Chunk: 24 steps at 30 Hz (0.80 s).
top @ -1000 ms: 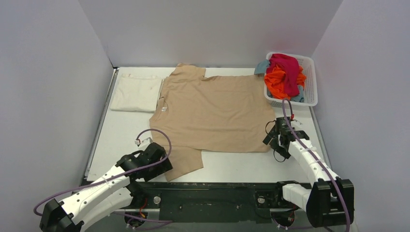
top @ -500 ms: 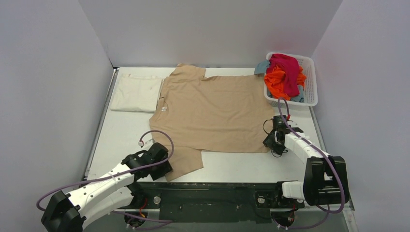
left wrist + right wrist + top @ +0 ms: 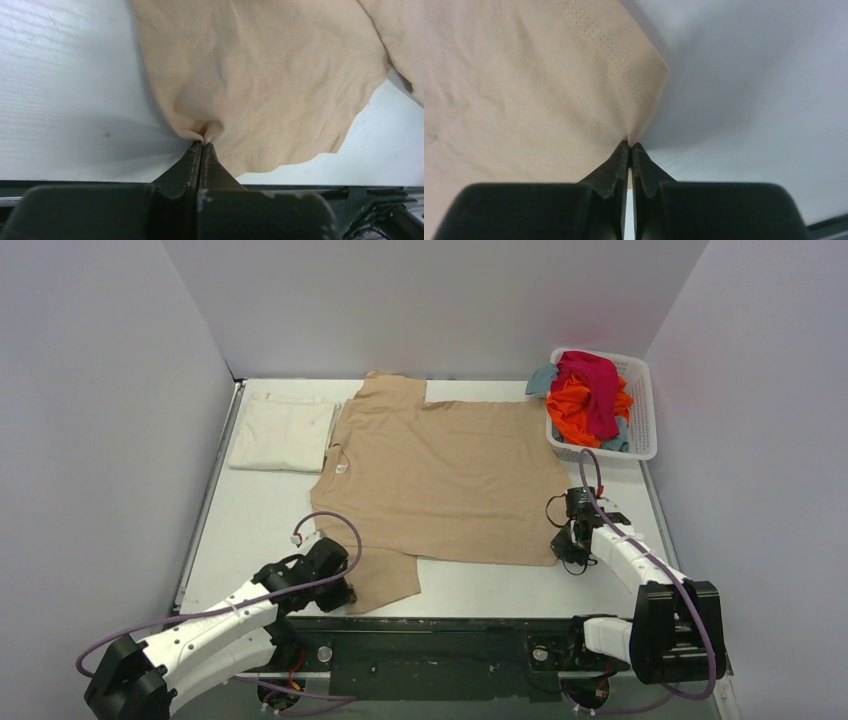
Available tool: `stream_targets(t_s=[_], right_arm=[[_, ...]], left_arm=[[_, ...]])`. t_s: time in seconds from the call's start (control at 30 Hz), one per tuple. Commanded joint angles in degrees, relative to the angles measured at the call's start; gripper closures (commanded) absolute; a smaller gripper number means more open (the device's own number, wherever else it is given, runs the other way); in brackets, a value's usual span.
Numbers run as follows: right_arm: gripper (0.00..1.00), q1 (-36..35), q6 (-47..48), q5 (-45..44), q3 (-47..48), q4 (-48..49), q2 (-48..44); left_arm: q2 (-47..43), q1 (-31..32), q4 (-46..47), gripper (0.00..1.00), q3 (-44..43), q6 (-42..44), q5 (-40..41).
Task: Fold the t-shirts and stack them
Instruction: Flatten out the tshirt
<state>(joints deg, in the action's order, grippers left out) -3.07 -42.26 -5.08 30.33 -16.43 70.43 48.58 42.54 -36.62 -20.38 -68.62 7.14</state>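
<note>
At the near edge of the table (image 3: 250, 530), the left claw (image 3: 202, 144) is clenched on the tan t-shirt (image 3: 440, 480). It pinches a small pucker of cloth at the edge of the near sleeve, close to the left arm's base. On the right side, a little farther in, the right claw (image 3: 630, 144) is also closed on this shirt, and it grips the near corner of the hem just beside the double stitching.

The shirt lies flat in the middle of the table with its long axis going left to right: the neck with the white label (image 3: 341, 467) is toward the left and the hem toward the right. Almost all of the cloth lies beyond the two claws, away from the arms. I judge the coming move will drag the near edge a little toward the bases, with the shirt still spread out.

Farther back on the left, touching the tan shirt's far sleeve, rests the folded cream t-shirt (image 3: 283, 435). In the far right corner, the basket (image 3: 645, 405) holds the magenta (image 3: 590, 380), orange (image 3: 580, 405) and teal (image 3: 543, 378) shirts in a heap.
</note>
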Motion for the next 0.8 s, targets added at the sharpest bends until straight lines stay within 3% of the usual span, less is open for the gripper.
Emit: stream_targets(t_s=[0.0,0.1,0.27,0.47,0.67,0.77], right_arm=[[1.0,0.1,-0.5,-2.5,-2.2,-11.4,-3.1],[1.0,0.1,-1.3,-4.3,-2.1,-14.2,-4.3],[1.0,-1.0,-1.9,-4.6,-0.9,-14.8,-4.9],[1.0,-10.8,-3.2,-8.6,7.9,-21.3,-1.7],[1.0,-17.7,-3.9,-12.0,20.9,-23.5,8.6],[0.98,-20.8,-3.2,-12.5,29.9,-23.7,18.0]], left_arm=[[-4.8,1.3,-6.8,1.0,3.3,-0.6,-5.0],[-7.8,1.8,-11.8,1.0,3.3,-1.8,-6.0],[-9.8,3.1,-9.7,1.0,4.1,-2.7,-6.6],[-8.3,3.1,-2.4,1.0,2.0,-2.8,-5.2],[-7.3,2.9,-2.1,1.0,-1.1,-2.8,-1.4],[-7.3,2.8,-2.4,1.0,-1.9,-2.5,-0.6]])
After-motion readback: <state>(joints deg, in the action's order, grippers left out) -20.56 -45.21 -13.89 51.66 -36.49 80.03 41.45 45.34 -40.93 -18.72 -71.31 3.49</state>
